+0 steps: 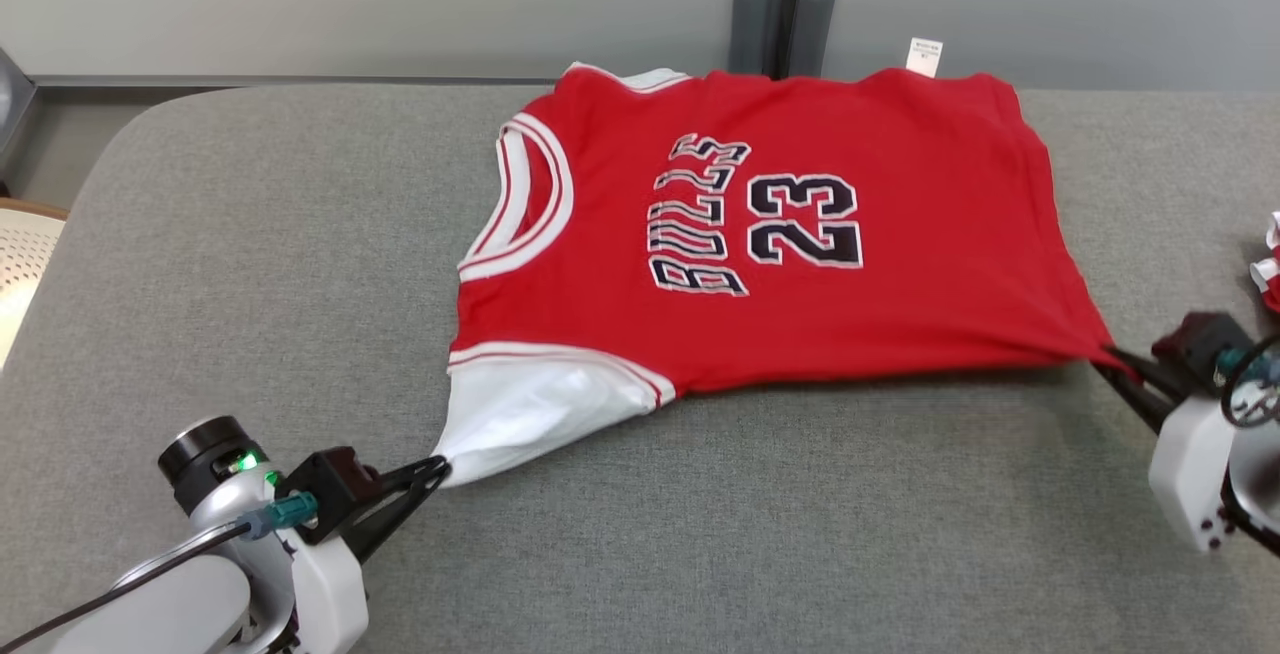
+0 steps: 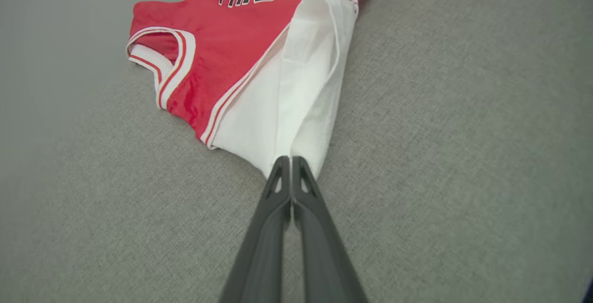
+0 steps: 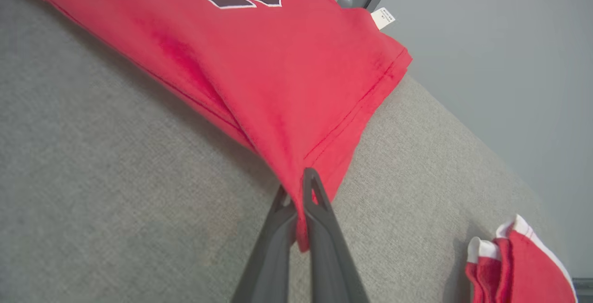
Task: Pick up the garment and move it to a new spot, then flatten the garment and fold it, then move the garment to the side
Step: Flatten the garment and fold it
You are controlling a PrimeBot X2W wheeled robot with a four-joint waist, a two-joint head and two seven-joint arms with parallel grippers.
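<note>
1. Looking down from the head: the jersey point(image 1: 760, 234) lies spread, number side up, on the grey table point(image 1: 700, 554), running from the centre up toward 12 o'clock. At 7 o'clock the left gripper point(image 1: 432, 475) is clamped on the white corner. At 4 o'clock the right gripper point(image 1: 1112, 356) pinches the red hem corner.
2. Over to the left wrist: the fingers are pressed together at 6 o'clock. White cloth is nipped at their tips and fans away toward 12.
3. Right wrist now: the red hem is caught between the closed fingers, and the cloth lifts off the table toward 11 o'clock. A second red-and-white cloth point(image 3: 523, 266) sits apart at 4 o'clock.
4. My read: the jersey is placed and nearly flat, with its near edge drawn taut. No fold shows yet, so the folding and the move aside are left to do.
5. Hard to call: I cannot tell whether the white panel is a lining or a turned-over layer. The far edge at 12 o'clock, by the label point(image 1: 924, 57), may overhang the table. The second cloth is cut off by the frame.
</note>
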